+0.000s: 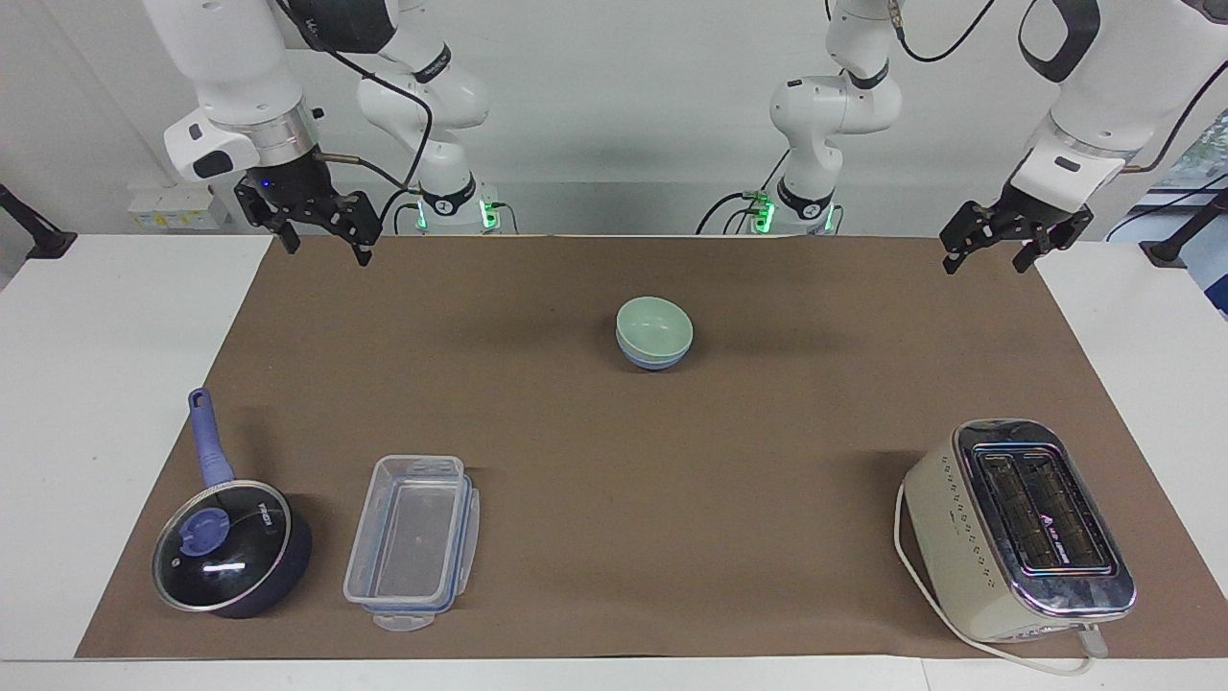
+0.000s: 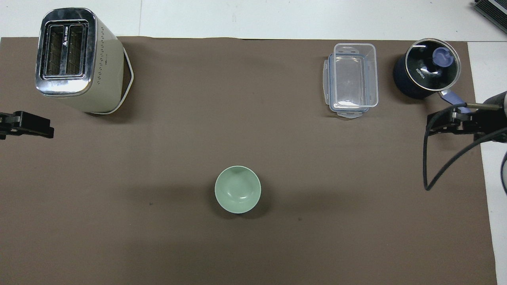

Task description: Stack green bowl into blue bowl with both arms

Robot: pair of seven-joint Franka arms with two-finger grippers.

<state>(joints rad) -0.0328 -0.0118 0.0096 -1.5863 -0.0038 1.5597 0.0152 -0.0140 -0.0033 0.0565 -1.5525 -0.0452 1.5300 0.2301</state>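
The green bowl sits nested in the blue bowl on the brown mat, midway between the two arms. From overhead only the green bowl shows; the blue bowl is hidden beneath it. My right gripper hangs open and empty over the mat's corner at the right arm's end. My left gripper hangs open and empty over the corner at the left arm's end. Both are well apart from the bowls.
A cream toaster with a white cord stands farther from the robots at the left arm's end. A lidded dark pot with a blue handle and a clear plastic container stand farther out at the right arm's end.
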